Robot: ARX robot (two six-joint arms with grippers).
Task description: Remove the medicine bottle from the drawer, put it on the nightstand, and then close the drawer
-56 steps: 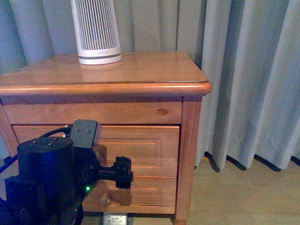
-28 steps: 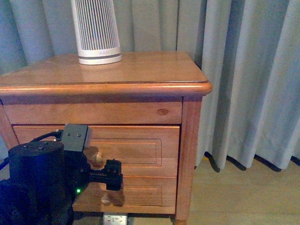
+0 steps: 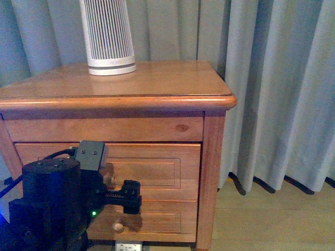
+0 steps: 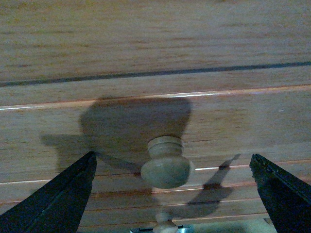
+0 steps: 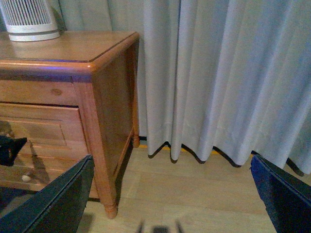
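Observation:
The nightstand (image 3: 157,78) stands ahead, and its upper drawer (image 3: 157,164) looks shut. The medicine bottle is out of view. My left gripper (image 3: 131,196) is open in front of the drawer fronts, beside the upper drawer's round knob (image 3: 109,179). In the left wrist view that knob (image 4: 166,162) sits between the spread fingers (image 4: 73,194) of the left gripper (image 4: 172,165), untouched. My right gripper (image 5: 171,162) is open and empty above the floor, to the right of the nightstand (image 5: 107,97).
A tall white-grey slatted cylinder (image 3: 107,36) stands at the back left of the nightstand top. The lower drawer's knob (image 3: 118,227) is just below my left gripper. Grey curtains (image 3: 272,89) hang behind and to the right. Wooden floor (image 5: 194,194) lies right of the cabinet.
My left arm shifted left and a little lower, then slightly back to the right, staying in front of the drawer fronts. The drawer has not moved.

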